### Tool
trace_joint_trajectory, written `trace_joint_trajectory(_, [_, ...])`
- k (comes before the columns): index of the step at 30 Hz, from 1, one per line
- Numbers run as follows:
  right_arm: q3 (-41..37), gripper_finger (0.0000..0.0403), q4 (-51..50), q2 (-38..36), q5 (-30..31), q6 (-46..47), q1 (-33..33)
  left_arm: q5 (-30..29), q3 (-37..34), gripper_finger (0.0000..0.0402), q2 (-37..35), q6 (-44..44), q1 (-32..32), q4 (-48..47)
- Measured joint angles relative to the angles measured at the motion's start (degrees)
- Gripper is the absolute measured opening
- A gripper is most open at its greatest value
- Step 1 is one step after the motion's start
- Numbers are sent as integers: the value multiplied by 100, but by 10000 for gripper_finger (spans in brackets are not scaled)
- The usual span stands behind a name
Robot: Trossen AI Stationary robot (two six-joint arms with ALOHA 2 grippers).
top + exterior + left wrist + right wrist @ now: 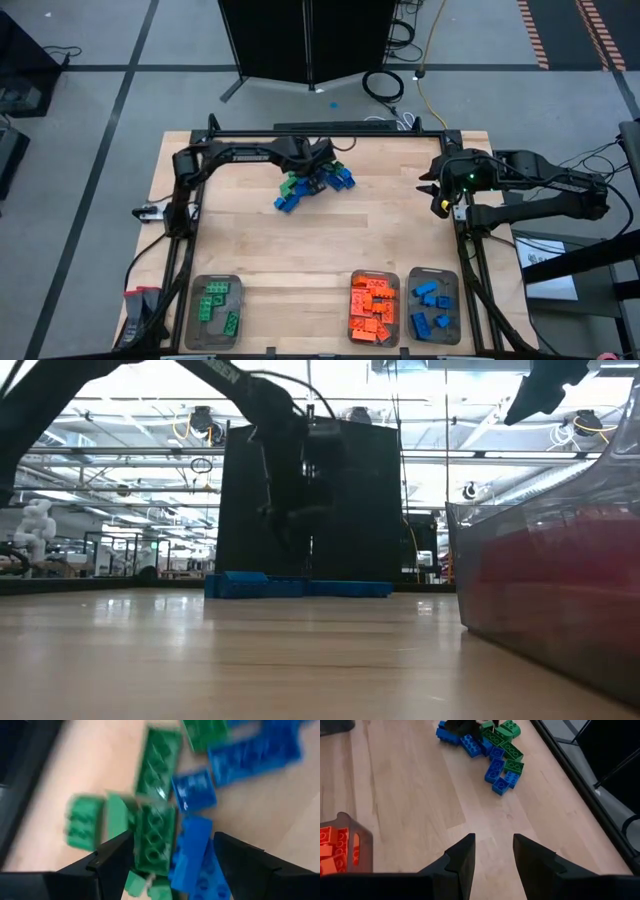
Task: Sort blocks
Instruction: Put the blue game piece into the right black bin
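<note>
A pile of green and blue blocks [305, 188] lies on the wooden table toward its far side, and it also shows in the right wrist view [495, 752]. My left gripper [322, 170] is over the pile's far end, pointing steeply down. It is open, and its fingers stand on either side of a green brick [152, 840] and a blue brick [192, 845]. My right gripper [436, 192] waits high at the table's right side. It is open with nothing between its fingers [494, 851]. My left gripper comes at the pile from above, and its two fingers [115, 862] flank a green and a blue brick that lie on the table. The view is blurred, so I cannot tell whether the fingers touch the bricks.
Three clear trays stand along the near edge. One at the left [192, 312] holds green blocks, one right of the middle [354, 312] holds orange blocks, and one beside it [452, 305] holds blue blocks. Bare wood lies between the pile and the trays.
</note>
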Motion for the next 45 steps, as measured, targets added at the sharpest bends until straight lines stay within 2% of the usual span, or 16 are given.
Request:
trace_joint_trajectory(9, [0, 130, 90, 0, 321, 178, -51, 151, -190, 274, 275, 547, 31, 1])
trace_joint_trajectory(12, [0, 130, 206, 0, 311, 232, -103, 264, -185, 252, 355, 688, 79, -2])
trace_joint_trajectory(15, [0, 130, 351, 0, 320, 342, -103, 276, -189, 195, 391, 834, 87, 61])
trace_joint_trajectory(21, [0, 130, 474, 2, 319, 483, -103, 59, -173, 32, 401, 1147, 96, 122])
trace_joint_trajectory(22, [0, 130, 482, 2, 321, 505, -103, 202, -130, 16, 407, 1138, 109, 73])
trace_joint_trajectory(29, [0, 130, 634, 2, 437, 511, -103, 342, 538, 2, 457, 1124, 66, -423])
trace_joint_trajectory(35, [2, 130, 688, 2, 457, 509, -103, 594, 1003, 1, 453, 1094, 15, -463])
trace_joint_trajectory(42, [2, 129, 684, 2, 459, 507, -103, 767, 1474, 1, 443, 1087, -75, -1087])
trace_joint_trajectory(45, [2, 129, 684, 2, 459, 509, -103, 1155, 1471, 1, 442, 938, -70, -1205])
